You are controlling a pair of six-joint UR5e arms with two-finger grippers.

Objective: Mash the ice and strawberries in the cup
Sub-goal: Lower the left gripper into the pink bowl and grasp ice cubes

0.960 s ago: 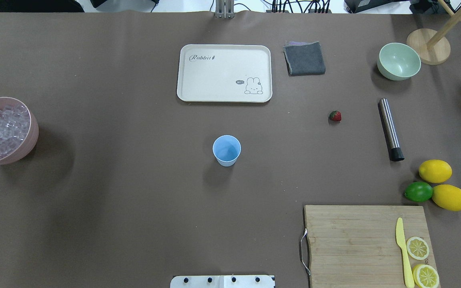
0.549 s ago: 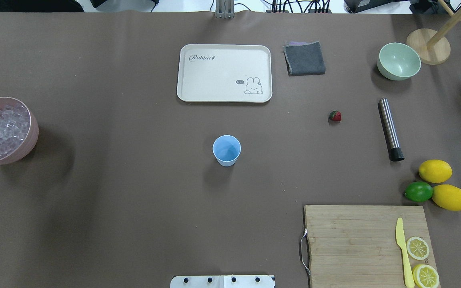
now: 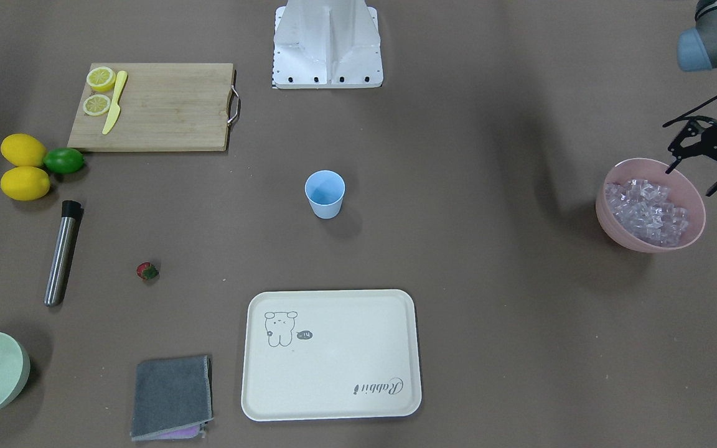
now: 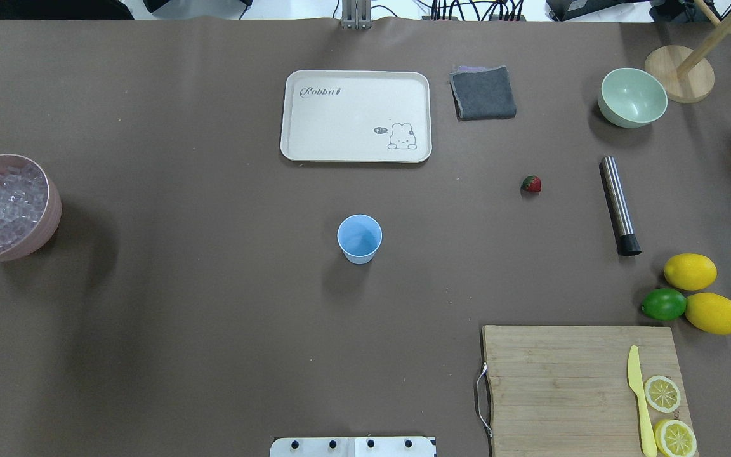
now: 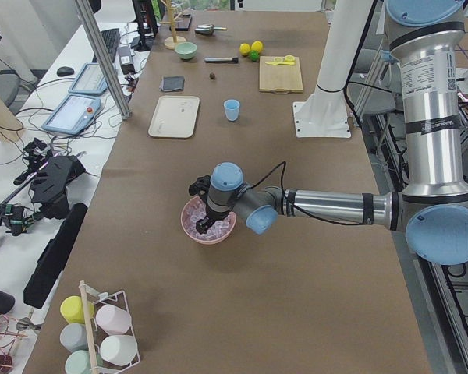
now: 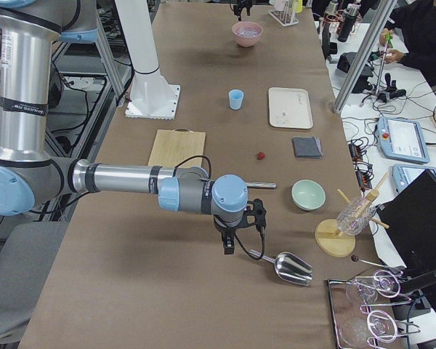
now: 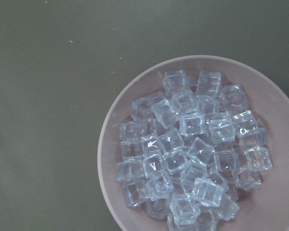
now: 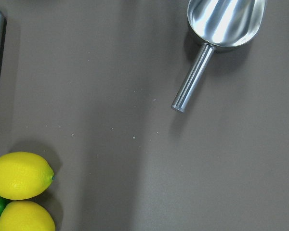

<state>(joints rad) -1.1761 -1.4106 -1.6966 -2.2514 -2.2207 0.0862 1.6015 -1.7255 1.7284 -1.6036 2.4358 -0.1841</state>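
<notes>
cup (image 4: 359, 238) empty, nothing mashed | ice (image 7: 188, 149) in pink bowl (image 4: 53, 212), strawberry (image 4: 531, 184) on table (image 4: 213, 304) | left gripper (image 3: 689, 180) spread, empty | right gripper (image 6: 229, 246) spread, empty

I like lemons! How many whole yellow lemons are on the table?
2. The far lemon lies just beyond the lime; the near lemon lies beside it. None seems hidden.

Table (image 4: 200, 355) with brown cover, items spread apart.
Directly on it: cup (image 4: 359, 238), strawberry (image 4: 531, 184), tray (image 4: 356, 116), cloth (image 4: 483, 93), cutting board (image 4: 549, 381), pink bowl (image 4: 54, 216), green bowl (image 4: 633, 97).
</notes>
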